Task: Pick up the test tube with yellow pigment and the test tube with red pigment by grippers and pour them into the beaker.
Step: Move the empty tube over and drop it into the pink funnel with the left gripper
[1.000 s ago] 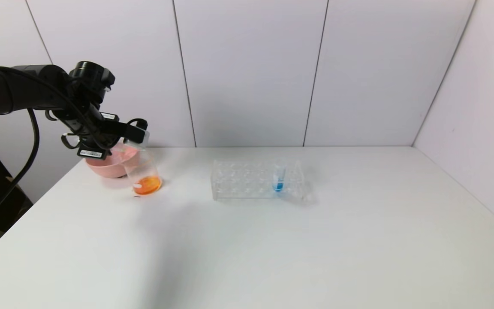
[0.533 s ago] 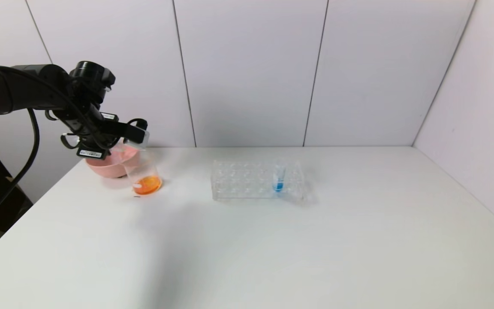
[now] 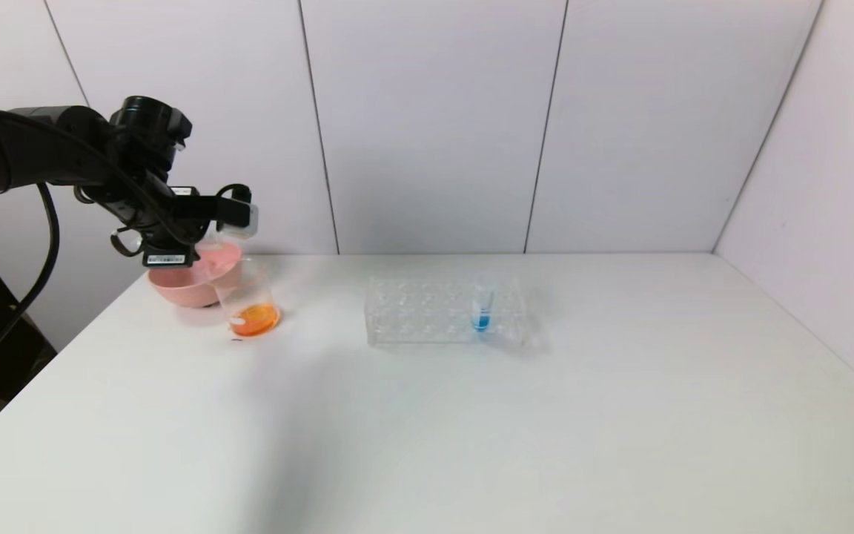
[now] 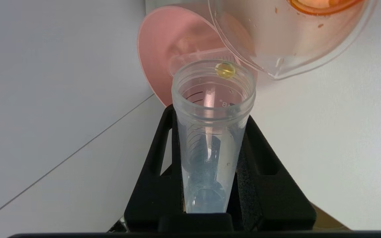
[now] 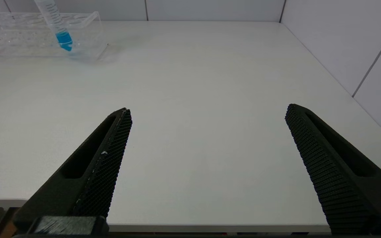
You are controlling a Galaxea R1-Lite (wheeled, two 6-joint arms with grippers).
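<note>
From the head view, our left hand (image 3: 238, 215) hovers above the small clear beaker (image 3: 247, 300), which stands on the white surface (image 3: 471, 415) just in front of the pink bowl (image 3: 184, 285) and already holds orange liquid; the hand is clamped on a slim clear test tube (image 3: 243, 219) tipped roughly level over the beaker's mouth. Well to the right sits the clear plastic tube rack (image 3: 445, 310) with only the blue-pigment tube (image 3: 482, 305) in it. In the left wrist view, the black fingers (image 4: 263, 172) squeeze the tube (image 4: 210, 132), which looks nearly drained, a single yellow drop (image 4: 225, 69) clinging at its lip beside the beaker's rim (image 4: 276, 71). To finish well, we judge we should carry the tube clear of the beaker and let it go over the pink bowl, without knocking the rim. In the right wrist view, our right hand (image 5: 207, 138) hangs wide and empty low at the near edge of the surface.
</note>
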